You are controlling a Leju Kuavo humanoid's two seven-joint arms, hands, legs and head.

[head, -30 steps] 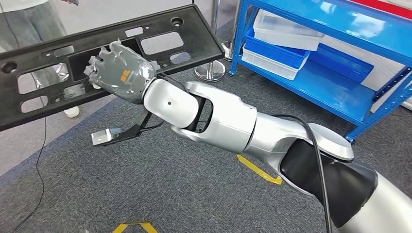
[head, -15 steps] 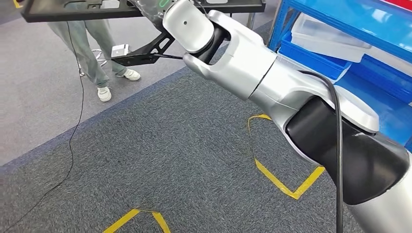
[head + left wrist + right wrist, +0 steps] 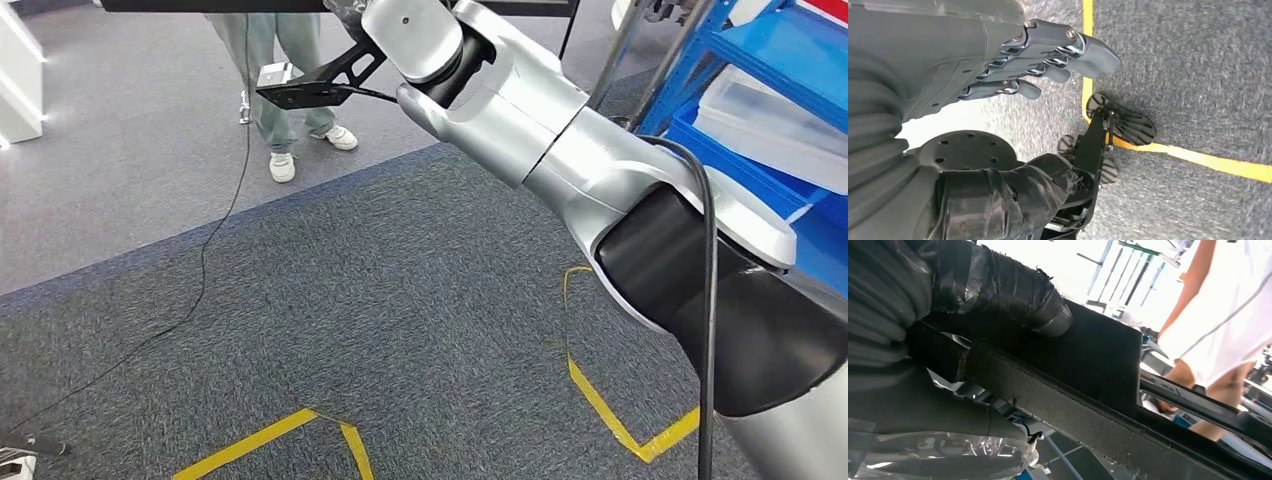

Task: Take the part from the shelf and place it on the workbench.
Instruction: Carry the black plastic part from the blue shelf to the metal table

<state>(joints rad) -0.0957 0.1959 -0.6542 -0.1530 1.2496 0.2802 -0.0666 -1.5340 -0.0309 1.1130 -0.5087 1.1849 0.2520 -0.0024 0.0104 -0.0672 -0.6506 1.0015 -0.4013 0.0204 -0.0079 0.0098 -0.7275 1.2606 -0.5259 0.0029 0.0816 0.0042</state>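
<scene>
Part (image 3: pixel 1088 365) gripped in right hand (image 3: pixel 998 295), thumb wrapped over its edge. Left hand (image 3: pixel 1013 65) empty, fingers loosely extended above yellow tape (image 3: pixel 1198 159). Person (image 3: pixel 285 70) standing beyond part; blue shelf (image 3: pixel 780 60) right of part.

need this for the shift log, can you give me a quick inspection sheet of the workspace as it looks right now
surface: grey carpet floor with yellow tape marks; paler hard floor beyond; no workbench seen.
job's things: long black part, carried high.
clutter: nothing seen.
hands: right hand grips the black part, thumb lying over it; left hand holds nothing, fingers straight, over the carpet.
cables: thin black cable trails across both floors; black cable runs along the right arm.
surroundings: blue shelf holding a clear bin on the robot's right; a person's legs ahead.
</scene>
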